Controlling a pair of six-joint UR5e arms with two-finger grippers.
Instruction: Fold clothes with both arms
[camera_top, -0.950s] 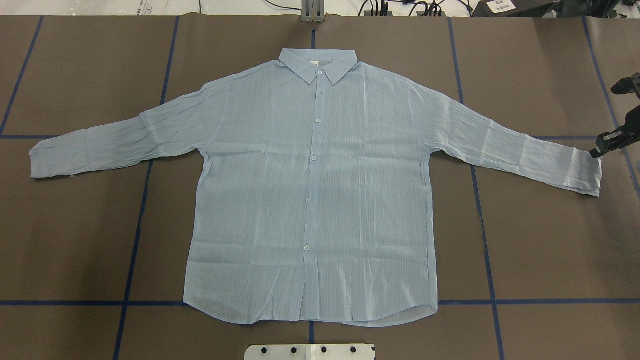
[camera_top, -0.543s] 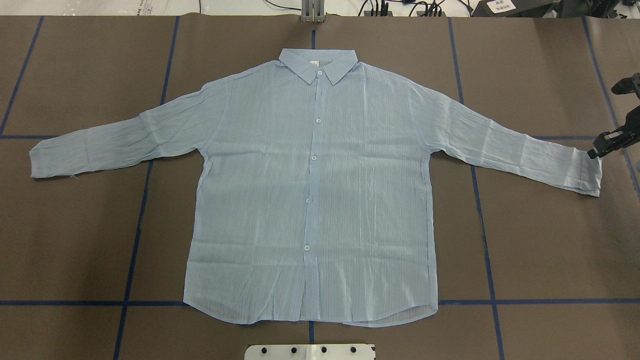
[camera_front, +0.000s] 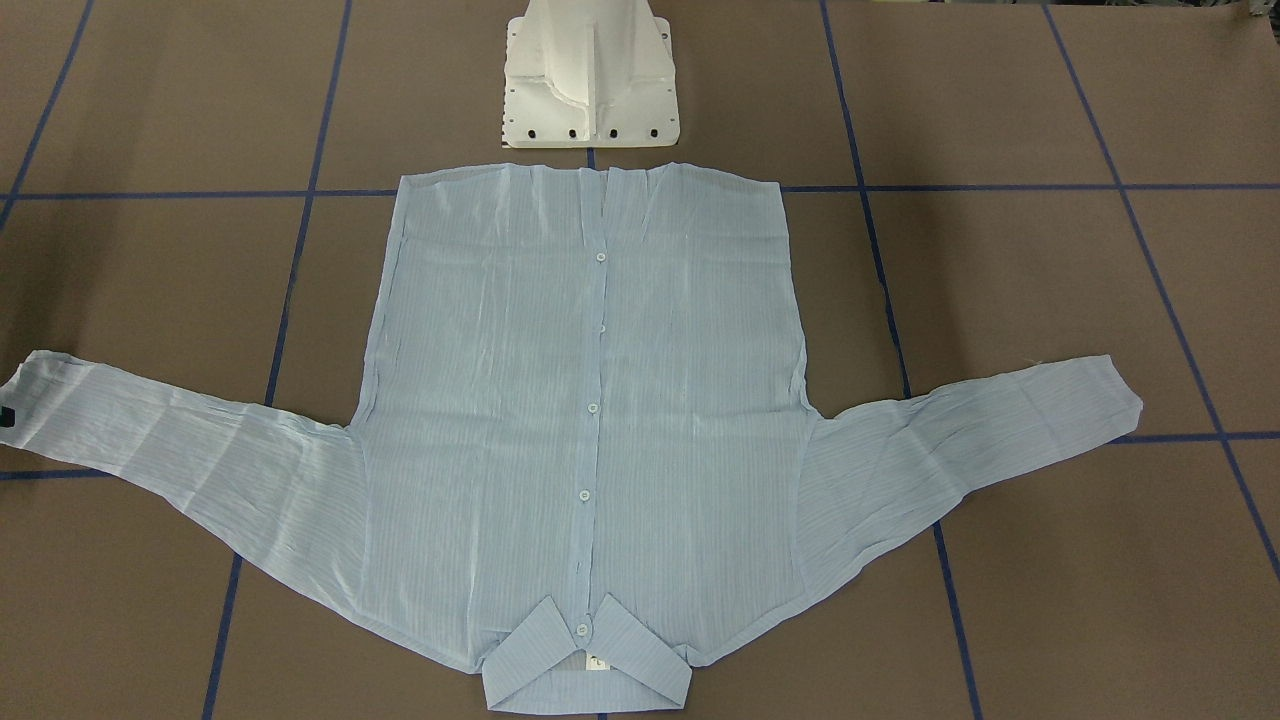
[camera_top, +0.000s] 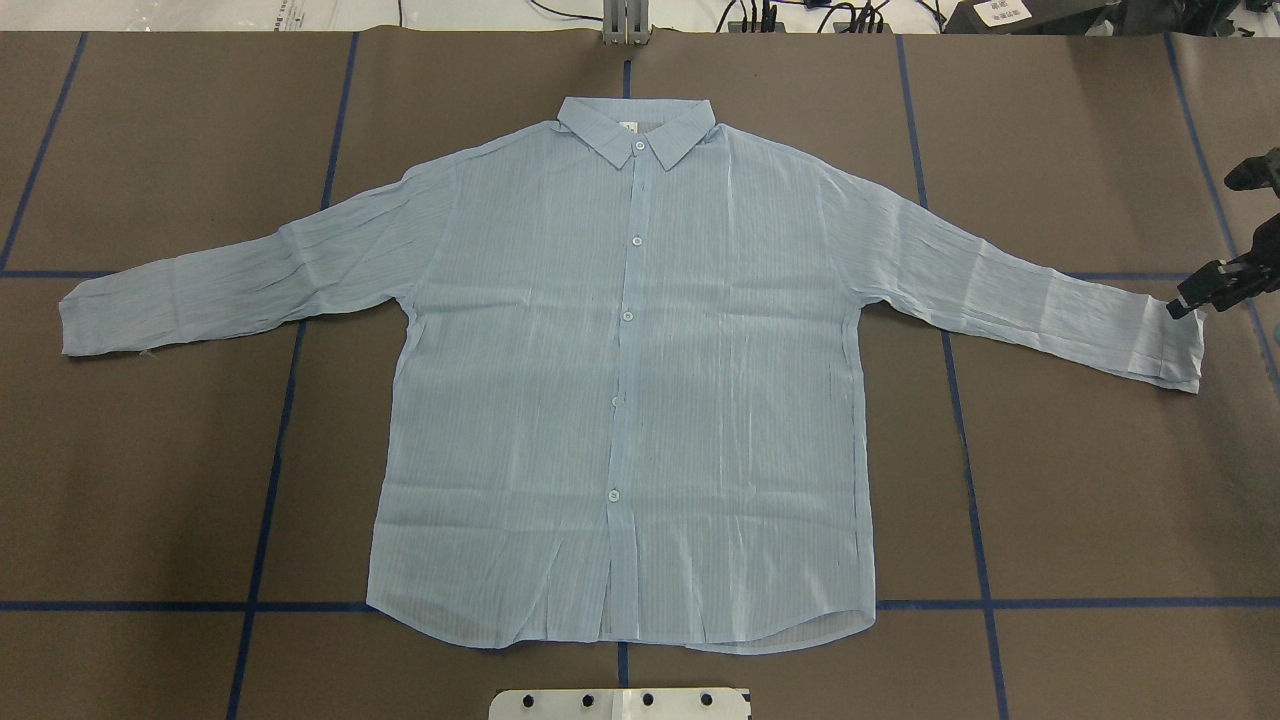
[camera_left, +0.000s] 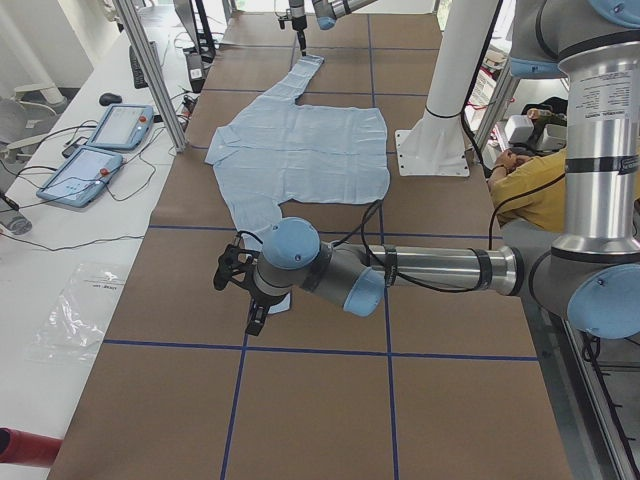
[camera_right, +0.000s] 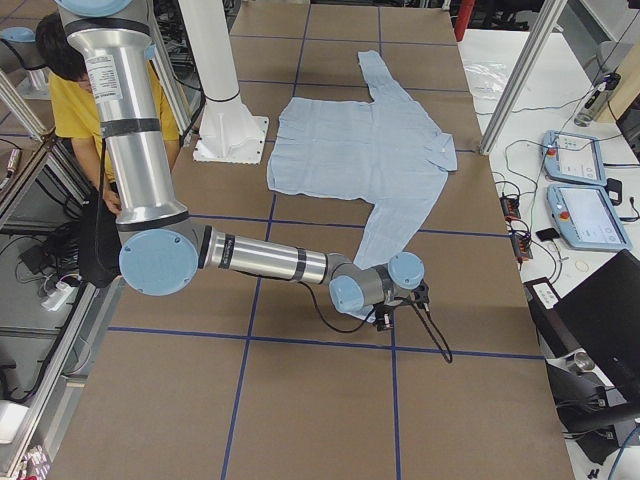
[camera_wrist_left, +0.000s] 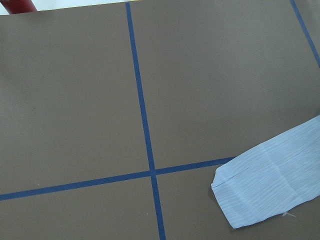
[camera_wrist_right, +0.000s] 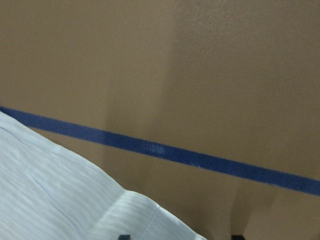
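Observation:
The light-blue pinstriped shirt (camera_top: 625, 380) lies flat and buttoned on the brown table, sleeves spread, collar (camera_top: 637, 130) far from my base. My right gripper (camera_top: 1185, 300) hangs low over the end of the right cuff (camera_top: 1170, 340). In the right wrist view two dark fingertips (camera_wrist_right: 124, 236) stand apart at the bottom edge, so it is open and holds nothing. My left gripper (camera_left: 238, 298) shows only in the exterior left view, just beyond the left cuff (camera_wrist_left: 265, 185). It is open.
The white pedestal base (camera_top: 620, 703) stands at the shirt's hem (camera_front: 590, 180). Blue tape lines (camera_top: 265, 500) grid the table. An operator in yellow (camera_left: 530, 190) sits behind the robot. Teach pendants (camera_left: 100, 145) lie on the side bench.
My right gripper has crept a little inward over the right cuff. The shirt has not moved.

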